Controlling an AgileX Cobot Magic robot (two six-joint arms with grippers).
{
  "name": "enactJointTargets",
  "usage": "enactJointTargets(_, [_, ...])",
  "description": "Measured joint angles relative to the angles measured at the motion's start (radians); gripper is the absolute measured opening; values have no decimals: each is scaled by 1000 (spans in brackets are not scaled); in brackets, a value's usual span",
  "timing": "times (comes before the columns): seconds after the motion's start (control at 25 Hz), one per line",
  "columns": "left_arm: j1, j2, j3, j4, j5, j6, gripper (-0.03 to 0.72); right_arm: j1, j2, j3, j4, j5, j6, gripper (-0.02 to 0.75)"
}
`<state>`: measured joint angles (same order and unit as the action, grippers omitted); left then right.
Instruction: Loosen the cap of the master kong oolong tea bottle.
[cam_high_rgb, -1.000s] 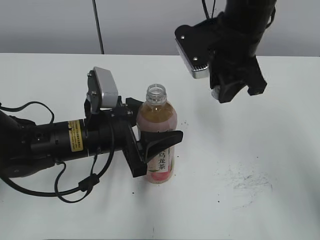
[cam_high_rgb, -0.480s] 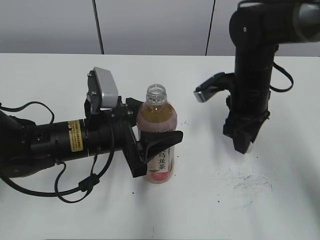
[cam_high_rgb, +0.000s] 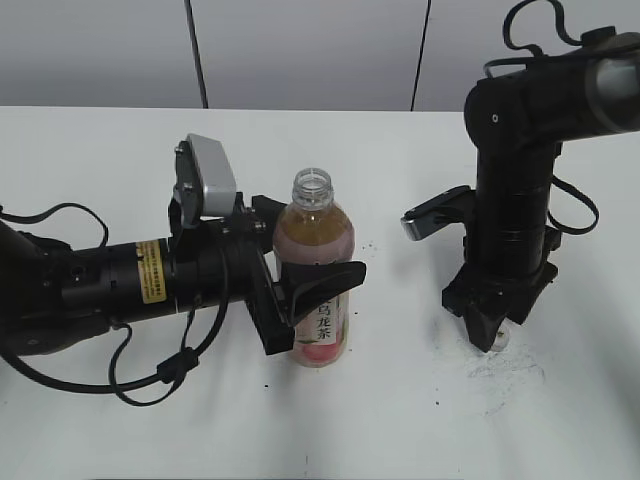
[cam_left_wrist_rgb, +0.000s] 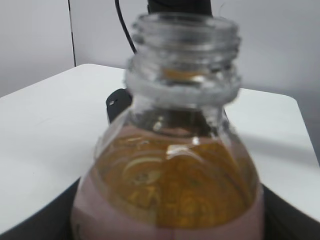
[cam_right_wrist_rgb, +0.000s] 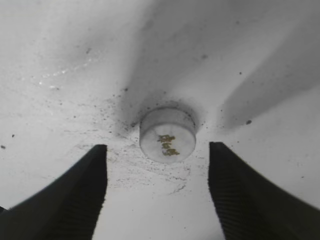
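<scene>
Since a second ago the right end effector (cam_high_rgb: 492, 338) has swung from high above the white counter (cam_high_rgb: 400, 420) down to its surface, right of the bottle, and now stands nearly upright with its tips at the counter. Its wrist view shows the result: the small round grey-white plastic cap (cam_right_wrist_rgb: 167, 134), a small yellowish mark on its top, sits flat on the scuffed counter between the two dark fingers (cam_right_wrist_rgb: 80, 192), which stand wide apart and clear of it on both sides. So the right end effector (cam_right_wrist_rgb: 157, 192) is open and grips nothing; the cap appears to be released. In the exterior view only a pale sliver shows at the tips.

That puts the task past its goal, as I judge it: the cap is not merely loosened but fully off and set down well apart from the bottle.

Nearer the camera, the left end effector (cam_high_rgb: 318, 282) has not shifted; its black fingers are closed around the middle of the slim clear plastic master kong oolong tea bottle (cam_high_rgb: 314, 270) with the pink label, holding it upright on the counter.

As for contents, the bottle's threaded neck (cam_left_wrist_rgb: 183, 50) is bare and open, and amber tea (cam_left_wrist_rgb: 170, 185) fills it up to the shoulder. With no lid, any tilt could spill it.
</scene>
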<state>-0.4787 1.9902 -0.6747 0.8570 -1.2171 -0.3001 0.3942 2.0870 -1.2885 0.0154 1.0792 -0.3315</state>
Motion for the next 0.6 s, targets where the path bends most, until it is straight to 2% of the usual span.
enactJointTargets(0.08, [0, 0, 0, 0, 0, 0, 445, 0, 0, 1, -2, -1, 18, 538])
enactJointTargets(0.16, [0, 0, 0, 0, 0, 0, 445, 0, 0, 3, -7, 0, 26, 581])
enactJointTargets(0.48, [0, 0, -1, 3, -1, 1, 445, 0, -40, 0, -4, 16, 71, 554])
enactJointTargets(0.6, [0, 0, -1, 4, -1, 1, 473, 0, -61, -10, -5, 16, 77, 554])
